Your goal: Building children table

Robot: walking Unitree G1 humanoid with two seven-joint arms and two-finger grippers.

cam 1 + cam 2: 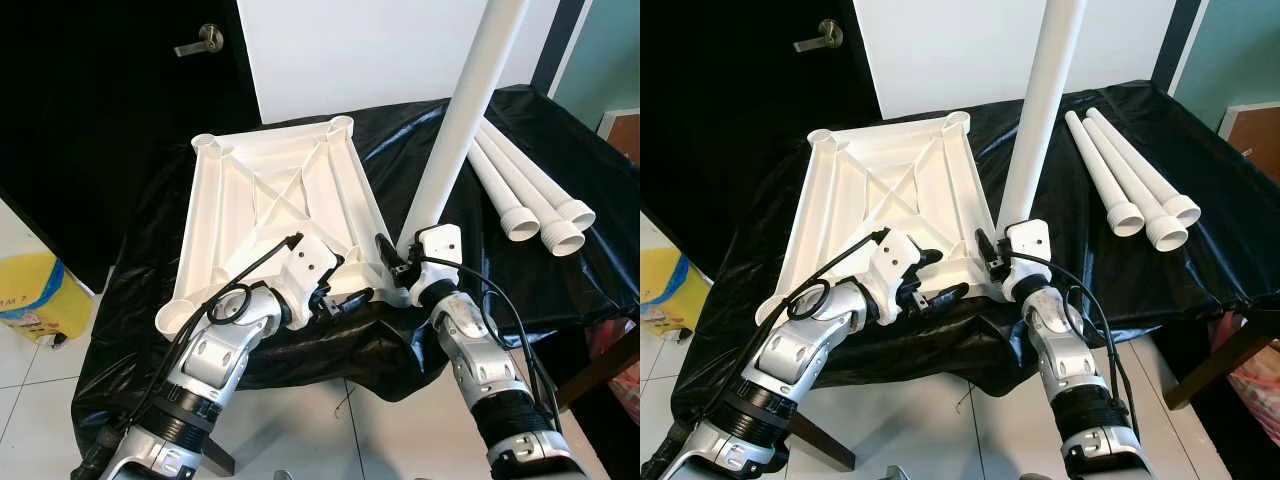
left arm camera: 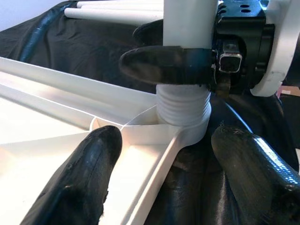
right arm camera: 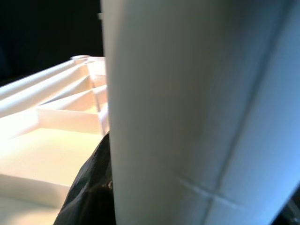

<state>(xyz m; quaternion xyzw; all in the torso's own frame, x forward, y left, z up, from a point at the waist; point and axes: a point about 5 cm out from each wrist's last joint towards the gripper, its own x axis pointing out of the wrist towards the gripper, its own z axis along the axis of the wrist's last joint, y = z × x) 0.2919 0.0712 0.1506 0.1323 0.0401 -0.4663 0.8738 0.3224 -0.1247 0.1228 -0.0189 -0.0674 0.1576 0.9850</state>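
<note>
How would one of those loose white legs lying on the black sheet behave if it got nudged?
Each loose leg is a smooth round tube, so it would probably roll. It looks hollow at the open end, so likely light and stiff. The wrinkled black sheet and the neighbouring legs might check it.

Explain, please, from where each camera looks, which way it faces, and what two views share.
Left eye view: on the head, facing forward and down at the upturned tabletop, three loose legs, both silver arms.
Right eye view: the other head eye, same scene, same arms.
Left wrist view: on the left arm, along the left gripper, open fingers straddling the corner socket.
Right wrist view: on the right arm, against the upright leg held by the right gripper.
Shared: both wrist views show this leg and the tabletop.
</note>
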